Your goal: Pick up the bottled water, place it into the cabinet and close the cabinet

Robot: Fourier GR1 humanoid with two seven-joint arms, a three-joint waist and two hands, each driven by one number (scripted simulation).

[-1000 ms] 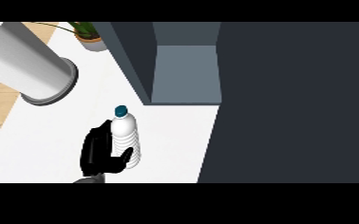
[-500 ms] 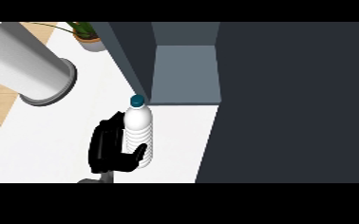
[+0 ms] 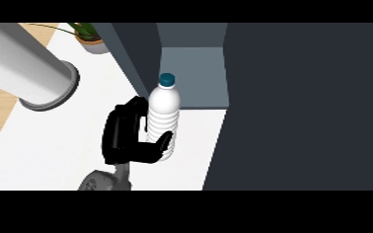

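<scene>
At cabinet (image 3: pixel 191 74) mouth: left robot hand (image 3: pixel 125 138) grips bottled water (image 3: pixel 165 118).

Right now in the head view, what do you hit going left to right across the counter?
Grey cylinder → potted plant → robot hand curled round the water bottle → open cabinet's inside → dark cabinet door. Only one robot hand shows; it is the left one.

bottle (image 3: pixel 164 121): ribbed white plastic | cabinet (image 3: pixel 291 103): matt dark grey | counter (image 3: pixel 58 138): smooth white
</scene>
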